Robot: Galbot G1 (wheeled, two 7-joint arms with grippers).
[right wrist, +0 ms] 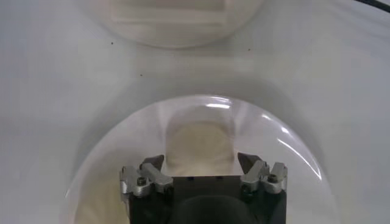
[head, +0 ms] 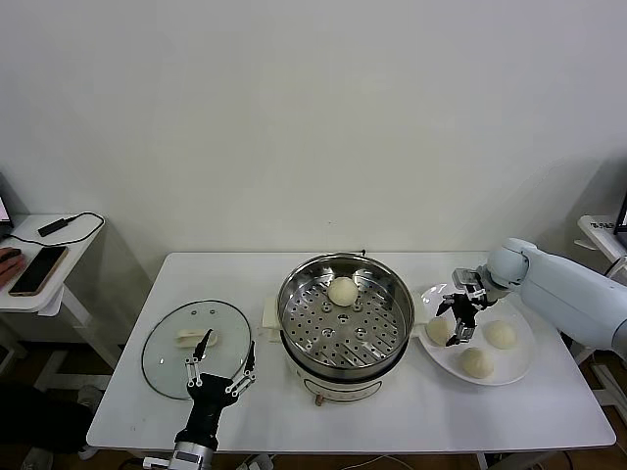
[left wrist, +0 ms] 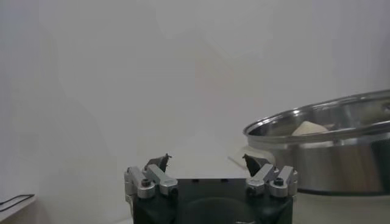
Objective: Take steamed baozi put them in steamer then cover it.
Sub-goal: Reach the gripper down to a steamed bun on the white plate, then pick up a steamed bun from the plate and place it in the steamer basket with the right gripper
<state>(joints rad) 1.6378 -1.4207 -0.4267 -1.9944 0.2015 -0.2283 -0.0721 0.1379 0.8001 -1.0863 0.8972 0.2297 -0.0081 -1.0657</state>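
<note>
The shiny steamer [head: 345, 315] stands mid-table with one cream-white baozi [head: 343, 291] on its perforated tray. Three baozi lie on the white oval plate [head: 519, 367]: one nearest the steamer [head: 437, 331], one at the far right [head: 502, 334], one at the front [head: 477, 362]. My right gripper [head: 460, 328] is open just above the nearest one, which shows between its fingers in the right wrist view [right wrist: 200, 143]; that gripper [right wrist: 201, 162] is empty. The glass cover [head: 171, 357] lies flat at the left. My left gripper [head: 228, 345] is open and empty at its near edge.
The left wrist view shows the left gripper [left wrist: 207, 162] open, with the steamer's wall [left wrist: 329, 152] to one side. A side table with a phone [head: 37, 269] stands off the left end. The table's front edge runs close to the left arm.
</note>
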